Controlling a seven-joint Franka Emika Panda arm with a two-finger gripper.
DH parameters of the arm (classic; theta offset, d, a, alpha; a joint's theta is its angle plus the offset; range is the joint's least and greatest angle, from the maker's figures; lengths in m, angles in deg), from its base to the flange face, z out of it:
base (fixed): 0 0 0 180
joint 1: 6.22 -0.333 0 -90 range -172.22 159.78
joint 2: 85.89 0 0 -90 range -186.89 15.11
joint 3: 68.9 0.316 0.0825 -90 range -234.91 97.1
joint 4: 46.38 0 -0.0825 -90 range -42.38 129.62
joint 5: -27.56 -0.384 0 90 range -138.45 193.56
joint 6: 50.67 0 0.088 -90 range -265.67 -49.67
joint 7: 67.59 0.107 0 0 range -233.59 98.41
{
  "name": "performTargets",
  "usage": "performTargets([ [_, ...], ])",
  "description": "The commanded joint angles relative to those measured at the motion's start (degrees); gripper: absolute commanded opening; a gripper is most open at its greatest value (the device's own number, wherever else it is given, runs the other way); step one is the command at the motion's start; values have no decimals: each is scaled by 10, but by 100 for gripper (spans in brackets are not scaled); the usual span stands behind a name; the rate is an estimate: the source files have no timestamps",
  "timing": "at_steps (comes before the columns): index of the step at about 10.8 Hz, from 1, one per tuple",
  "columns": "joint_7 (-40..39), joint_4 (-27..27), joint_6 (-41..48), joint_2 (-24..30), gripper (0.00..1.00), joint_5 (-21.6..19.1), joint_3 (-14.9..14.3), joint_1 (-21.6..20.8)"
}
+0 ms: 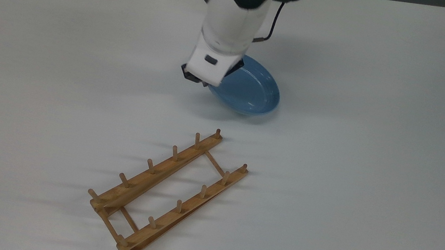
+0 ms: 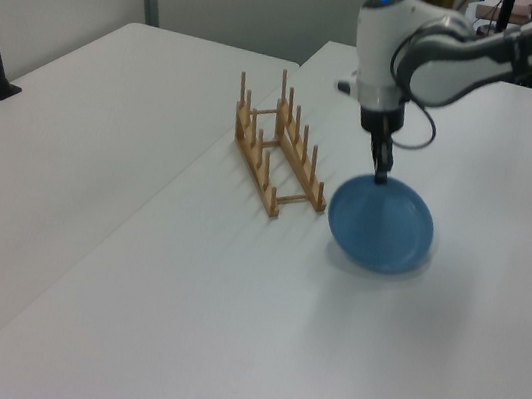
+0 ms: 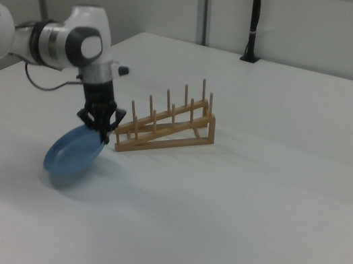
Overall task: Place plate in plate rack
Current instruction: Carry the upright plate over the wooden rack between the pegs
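Claw (image 3: 101, 134) grips tilted plate (image 3: 73, 157) rim, nr plate rack (image 3: 166, 127).

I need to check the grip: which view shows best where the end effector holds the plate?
The right view: the end effector pinches the tilted plate at its upper rim. The left view shows the same rim grip, less clearly; in the top view the arm hides it.

White table (image 1: 381, 122), wooden plate rack (image 1: 166, 192) flat on it, close to one edge.
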Motion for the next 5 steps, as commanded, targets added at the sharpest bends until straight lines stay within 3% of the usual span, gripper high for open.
performTargets([
  [1, -2, -87, 36, 32, 0, 0, -6, 18],
  [5, 72, -164, -37, 24, 0, 10, -12, 59],
])
